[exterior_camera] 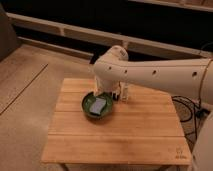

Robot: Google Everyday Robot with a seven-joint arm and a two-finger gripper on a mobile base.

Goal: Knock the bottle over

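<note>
table point(125, 142): a wooden top of slats, seen from above and from its front edge.
bowl point(88, 111): green and round, it sat on the table left of the middle, nearer the back edge than the front edge.
sponge point(98, 106): 1 blue-grey rectangular piece lay inside the bowl.
gripper point(106, 93): it hung well above the bowl's back rim, close to the table's back edge and largely hidden by the white casing around it. How far open it was could not be told, nor whether it had hold of anything.
dark object point(119, 95): it stood upright just right of the gripper, partly hidden.
bottle point(126, 92): small and pale, it stood upright near the back edge, about midway along it, just right of the dark object. Whether the gripper touched it could not be told.
arm point(160, 75): 1 thick white arm reached in from the right, above the back right corner, and bent down over the back edge.
cables point(192, 107): dark, they lay on the floor beyond the right edge.
</note>
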